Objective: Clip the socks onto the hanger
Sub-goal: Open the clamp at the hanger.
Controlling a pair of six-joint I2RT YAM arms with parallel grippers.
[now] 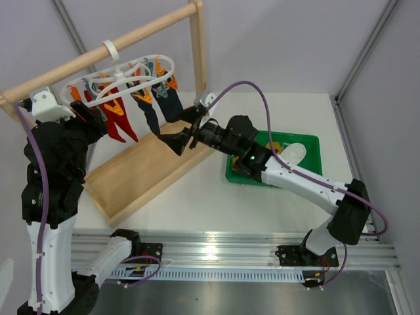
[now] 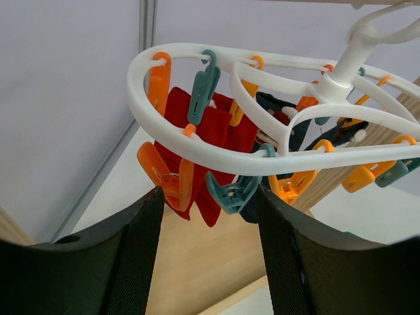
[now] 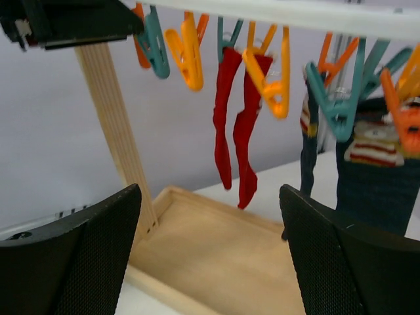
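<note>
The white hanger [image 1: 128, 73] hangs by its hook from the wooden rail, and shows close up in the left wrist view [image 2: 216, 151]. Red socks [image 1: 119, 121] and navy socks [image 1: 164, 105] hang from its pegs. A white sock [image 1: 294, 152] and a mustard-yellow sock [image 1: 273, 146] lie in the green tray [image 1: 312, 172]. My left gripper [image 2: 210, 220] is open and empty just below the hanger's rim, with a teal peg [image 2: 233, 191] between its fingertips. My right gripper [image 3: 210, 223] is open and empty below the peg row, over the wooden base.
The tall wooden rack [image 1: 199, 52] has a tray base [image 1: 144, 174] under the hanger. Free orange and teal pegs [image 3: 187, 49] hang along the frame. The right arm reaches from the green tray towards the rack. Grey walls stand close behind.
</note>
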